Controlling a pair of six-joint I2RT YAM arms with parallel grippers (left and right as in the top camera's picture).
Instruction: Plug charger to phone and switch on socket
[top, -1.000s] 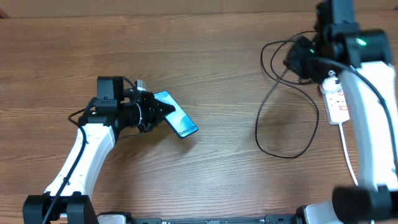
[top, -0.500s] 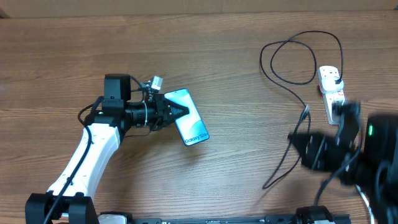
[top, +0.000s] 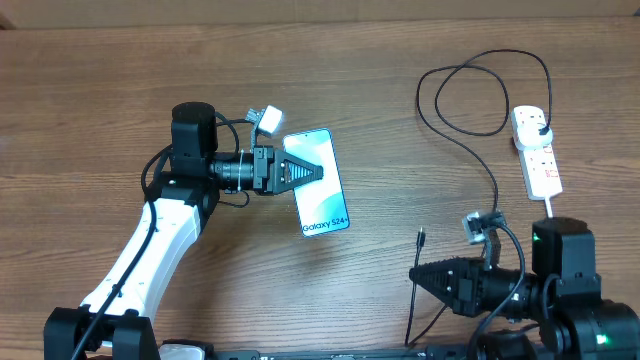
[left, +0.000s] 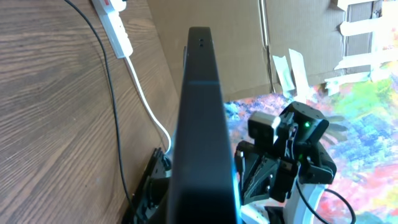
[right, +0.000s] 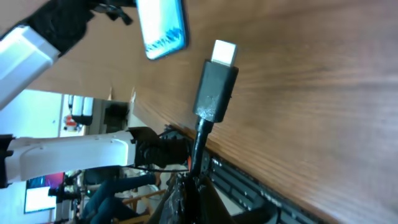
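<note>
Phone (top: 322, 207) in left gripper (top: 320, 172); charger (right: 216, 93), right gripper (top: 416, 273)

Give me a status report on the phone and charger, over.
Left hand shut on the phone. Right hand shut on the charger, connector free, unplugged. Nothing between them.

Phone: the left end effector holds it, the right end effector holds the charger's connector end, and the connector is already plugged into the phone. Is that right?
No. The connector is not plugged in: the right wrist view shows it bare, apart from the phone. The left end effector does hold the phone, the right end effector the connector end.
</note>
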